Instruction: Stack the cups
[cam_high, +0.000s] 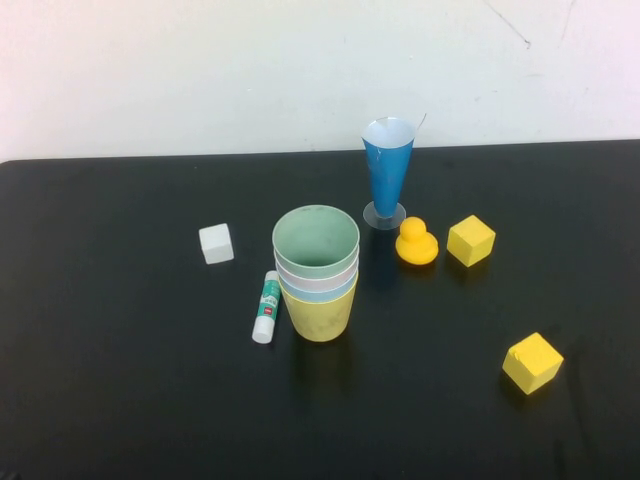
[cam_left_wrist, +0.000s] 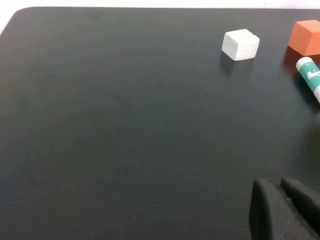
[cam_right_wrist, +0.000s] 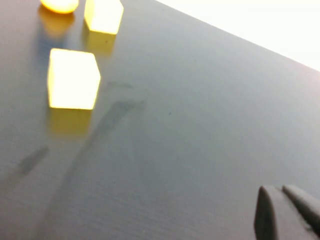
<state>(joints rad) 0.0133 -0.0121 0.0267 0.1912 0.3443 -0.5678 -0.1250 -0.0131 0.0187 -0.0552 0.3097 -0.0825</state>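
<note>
High view, cups (cam_high: 317, 272) nested upright, glue stick (cam_high: 266, 307) label unreadable

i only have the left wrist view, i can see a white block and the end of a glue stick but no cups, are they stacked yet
observer: Yes. In the high view the four cups are nested in one upright stack, with green innermost and yellow outermost.
operator: whats next to the stack
observer: The glue stick lies close on its left. A tall blue cone glass stands behind it to the right.
operator: and the right hand
observer: The right hand shows only in its own wrist view, shut and empty over the table, with a yellow block ahead of it. Your left hand is also shut and empty.
</note>
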